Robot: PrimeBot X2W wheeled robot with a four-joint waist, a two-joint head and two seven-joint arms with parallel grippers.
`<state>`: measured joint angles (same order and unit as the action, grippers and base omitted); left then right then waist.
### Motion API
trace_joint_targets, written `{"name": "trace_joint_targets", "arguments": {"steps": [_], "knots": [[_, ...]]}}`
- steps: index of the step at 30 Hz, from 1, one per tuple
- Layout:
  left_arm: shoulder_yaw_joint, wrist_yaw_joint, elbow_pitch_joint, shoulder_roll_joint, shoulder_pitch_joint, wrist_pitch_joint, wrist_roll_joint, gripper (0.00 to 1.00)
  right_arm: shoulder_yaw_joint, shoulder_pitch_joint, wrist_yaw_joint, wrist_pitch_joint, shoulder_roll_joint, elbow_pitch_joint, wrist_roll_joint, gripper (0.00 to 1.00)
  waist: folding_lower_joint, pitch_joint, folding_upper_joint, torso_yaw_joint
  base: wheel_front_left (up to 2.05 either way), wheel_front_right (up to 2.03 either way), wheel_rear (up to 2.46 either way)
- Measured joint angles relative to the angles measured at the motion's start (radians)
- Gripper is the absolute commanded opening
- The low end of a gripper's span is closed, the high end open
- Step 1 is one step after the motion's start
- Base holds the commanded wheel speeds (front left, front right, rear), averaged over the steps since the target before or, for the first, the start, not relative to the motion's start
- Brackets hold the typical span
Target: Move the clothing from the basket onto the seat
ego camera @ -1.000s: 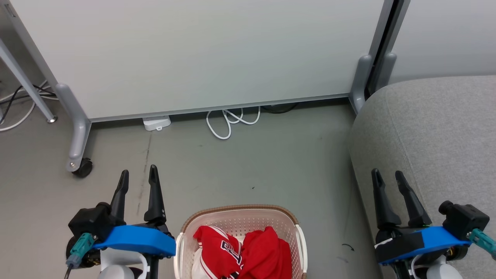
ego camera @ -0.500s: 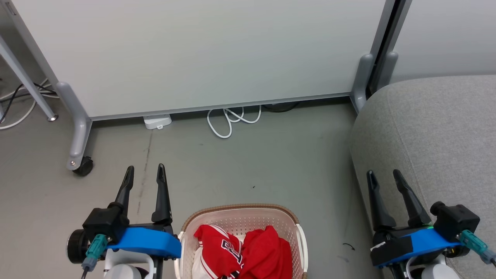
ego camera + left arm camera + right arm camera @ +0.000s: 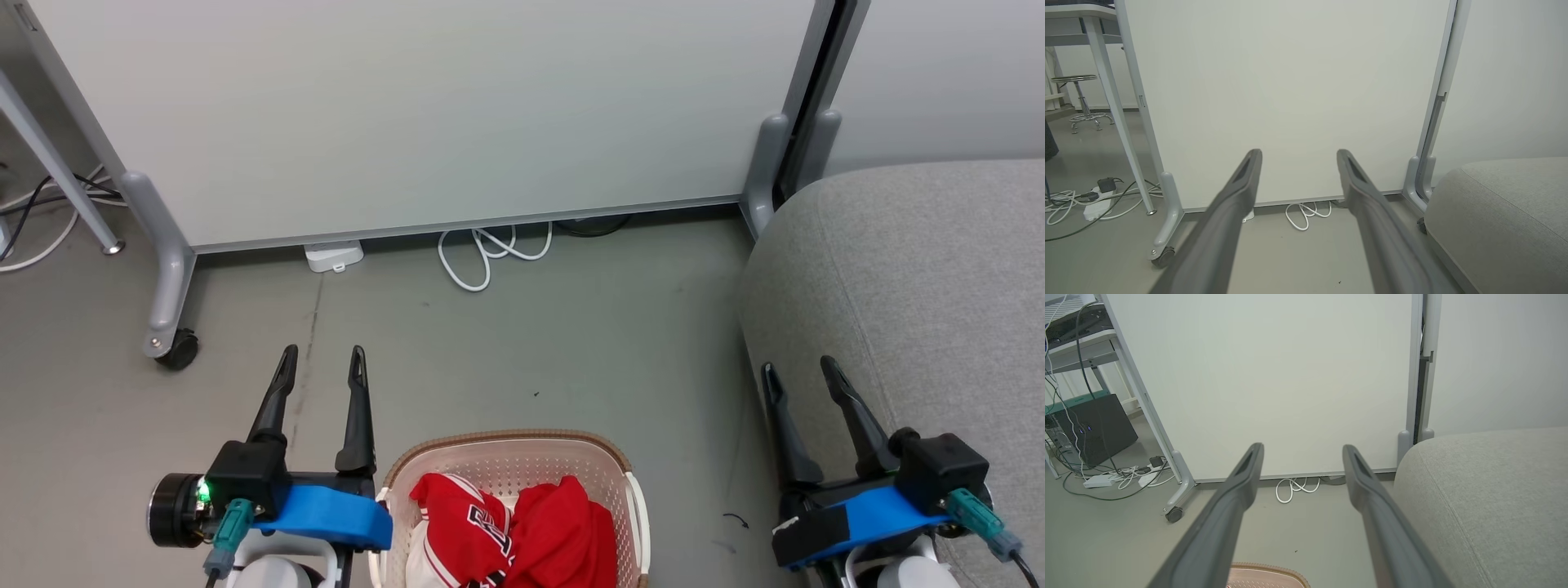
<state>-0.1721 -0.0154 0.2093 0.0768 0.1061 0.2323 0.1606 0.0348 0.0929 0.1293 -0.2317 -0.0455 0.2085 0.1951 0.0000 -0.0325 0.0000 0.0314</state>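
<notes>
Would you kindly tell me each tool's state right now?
Left tool: open, holding nothing.
Right tool: open, holding nothing.

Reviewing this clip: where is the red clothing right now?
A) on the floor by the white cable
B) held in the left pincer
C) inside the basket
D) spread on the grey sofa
C: the red clothing lies bunched inside the basket, and the left pincer and right pincer are both open and empty.
</notes>
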Motion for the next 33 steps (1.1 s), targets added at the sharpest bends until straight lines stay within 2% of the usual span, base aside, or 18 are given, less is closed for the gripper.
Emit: {"name": "trace_joint_targets", "arguments": {"steps": [17,33], "knots": [[-0.003,0.009,0.01,-0.006,0.001,0.03,-0.116,1.0,0.015,0.002,0.0,-0.03,-0.001,0.007,-0.111,1.0,0.0,0.001,0.0,0.002,0.0,0.0,0.0],[0.017,0.035,0.028,-0.019,0.001,0.031,-0.089,1.0,0.018,0.002,0.0,-0.03,-0.002,0.02,-0.107,1.0,0.0,0.001,0.0,0.004,0.0,0.0,0.0]]}}
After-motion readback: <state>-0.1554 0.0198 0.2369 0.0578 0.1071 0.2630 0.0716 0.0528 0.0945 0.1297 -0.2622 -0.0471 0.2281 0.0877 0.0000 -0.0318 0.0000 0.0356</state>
